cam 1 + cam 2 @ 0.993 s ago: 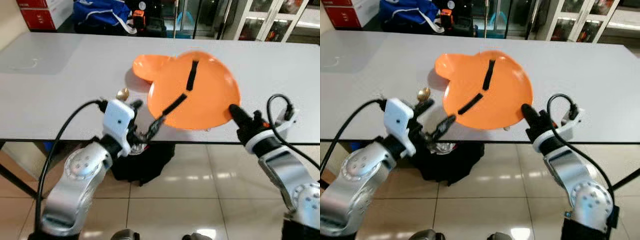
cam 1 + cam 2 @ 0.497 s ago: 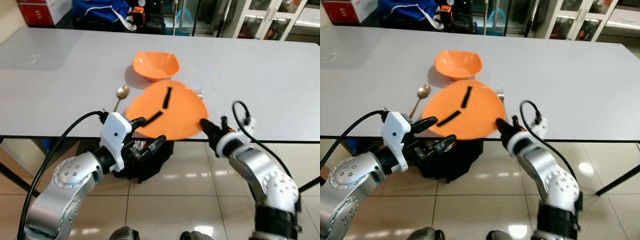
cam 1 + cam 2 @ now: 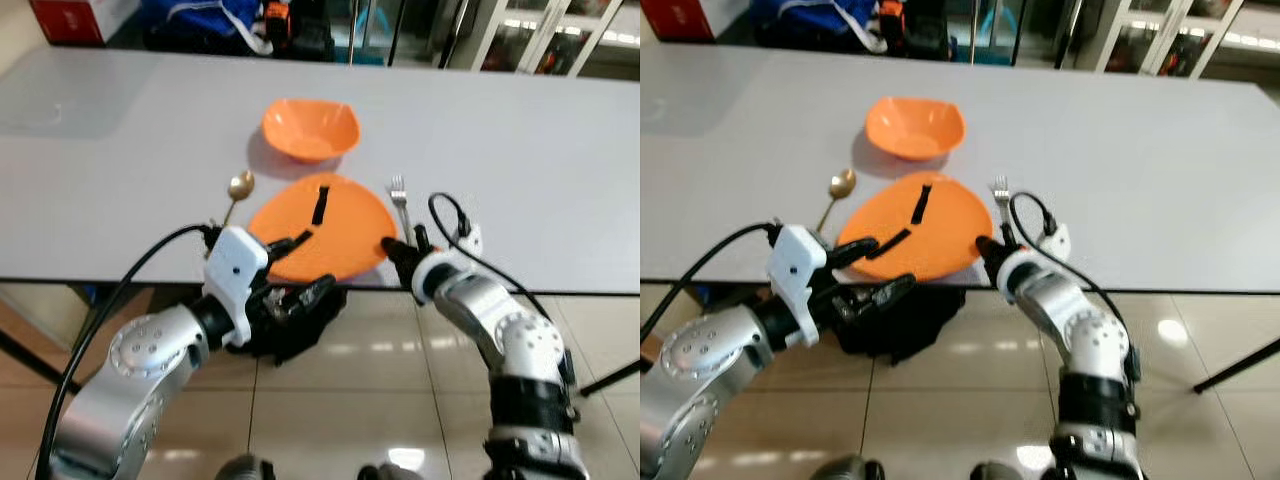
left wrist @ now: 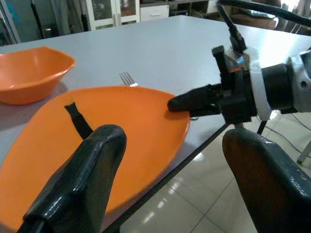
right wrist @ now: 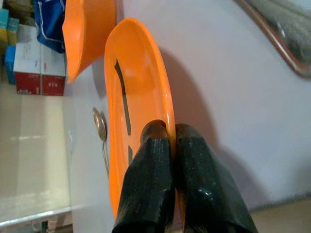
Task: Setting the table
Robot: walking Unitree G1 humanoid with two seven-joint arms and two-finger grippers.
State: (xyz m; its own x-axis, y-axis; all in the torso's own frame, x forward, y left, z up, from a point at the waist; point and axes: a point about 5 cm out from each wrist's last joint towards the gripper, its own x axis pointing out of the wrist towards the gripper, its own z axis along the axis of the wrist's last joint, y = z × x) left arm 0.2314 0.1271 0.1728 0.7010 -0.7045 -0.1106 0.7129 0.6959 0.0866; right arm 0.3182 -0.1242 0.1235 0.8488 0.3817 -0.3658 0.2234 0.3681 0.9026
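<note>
An orange plate point(image 3: 320, 240) with two black strips on it is held just above the grey table point(image 3: 520, 150), close to the front edge. My right gripper point(image 3: 390, 247) is shut on the plate's right rim, and its fingers point(image 5: 155, 160) pinch that rim. At the plate's near-left edge my left gripper point(image 3: 316, 263) is open, one finger over the rim and one below the table edge, holding nothing. An orange bowl point(image 3: 310, 128) stands behind the plate. A gold spoon point(image 3: 238, 188) lies left of the plate. To its right rests a fork point(image 3: 400, 196).
A black bag point(image 3: 895, 320) sits on the tiled floor under the table's front edge. A blue bag point(image 3: 205, 22) and a red box point(image 3: 75, 15) lie beyond the far side. The table's right half point(image 3: 1160, 170) is bare.
The plate was tilted up above the table a second ago and is now held lower, near the front edge. My right gripper stayed on its rim; my left gripper stayed open and dropped lower.
</note>
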